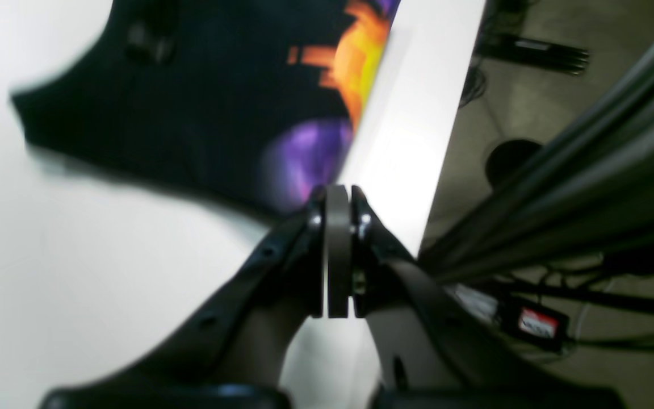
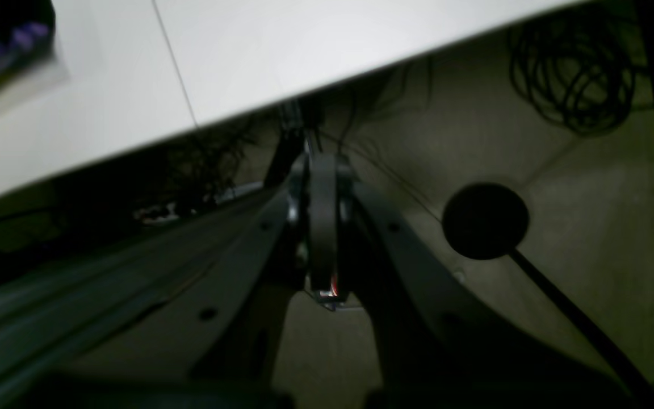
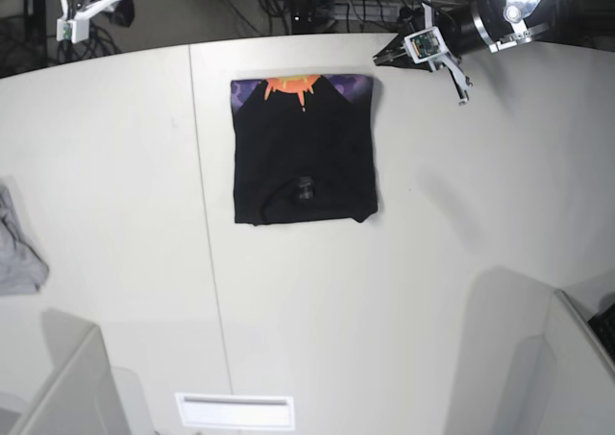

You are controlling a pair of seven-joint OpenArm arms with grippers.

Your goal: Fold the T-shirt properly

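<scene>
The T-shirt [image 3: 304, 150] lies folded into a compact rectangle mid-table [image 3: 432, 262]. I hold both the left gripper [image 1: 338, 196] and right gripper [image 2: 322, 162] closed, empty, clear of it. Folding looks complete; next I only retract.

I am getting a smeared left wrist view: the T-shirt [image 1: 191, 108] is reading as a soft dark shape, its top cut by the frame edge. From the right wrist camera I am seeing only a purple scrap of it at the corner, the rest falling outside the picture. In the base view the grey cloth [image 3: 17, 253] is being clipped by the left edge, and a small dark mark on the shirt is too small for me to identify.
</scene>
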